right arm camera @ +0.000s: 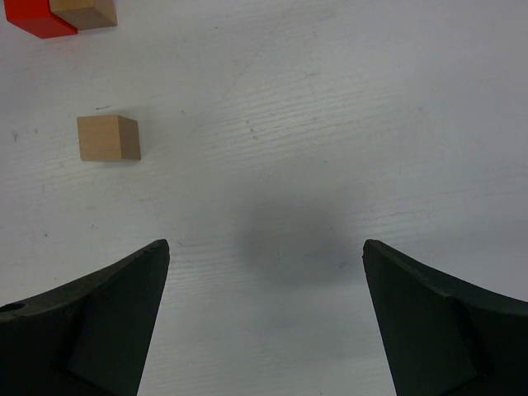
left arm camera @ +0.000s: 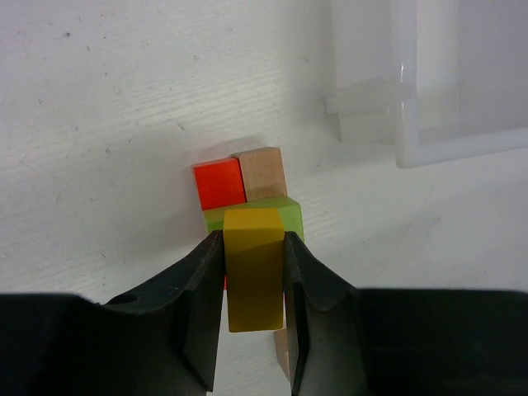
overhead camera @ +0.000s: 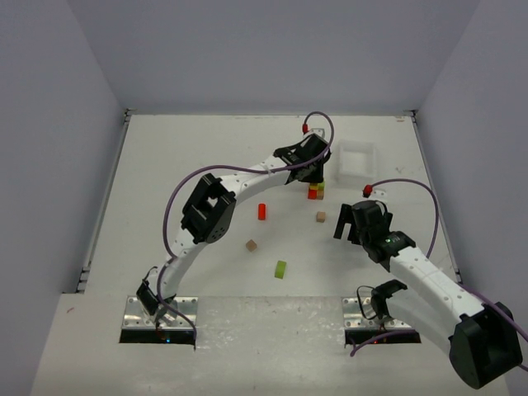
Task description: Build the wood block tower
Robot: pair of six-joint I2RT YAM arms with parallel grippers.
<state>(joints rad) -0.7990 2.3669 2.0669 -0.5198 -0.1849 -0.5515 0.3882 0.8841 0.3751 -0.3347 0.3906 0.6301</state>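
My left gripper (left arm camera: 254,237) is shut on a yellow wood block (left arm camera: 254,272), held upright just above the tower (overhead camera: 316,191). Under it in the left wrist view lie a lime green block (left arm camera: 292,216), a red block (left arm camera: 219,182) and a plain brown block (left arm camera: 262,172). In the top view the left gripper (overhead camera: 313,174) hangs over this stack. My right gripper (right arm camera: 266,247) is open over bare table, nothing between its fingers. A brown cube (right arm camera: 108,138) lies ahead of it to the left. The right gripper (overhead camera: 345,224) sits right of that cube (overhead camera: 321,217).
A white tray (overhead camera: 355,161) stands just right of the tower; its rim (left arm camera: 429,140) shows in the left wrist view. Loose on the table are a red bar (overhead camera: 261,211), another brown cube (overhead camera: 251,245) and a green piece (overhead camera: 280,269).
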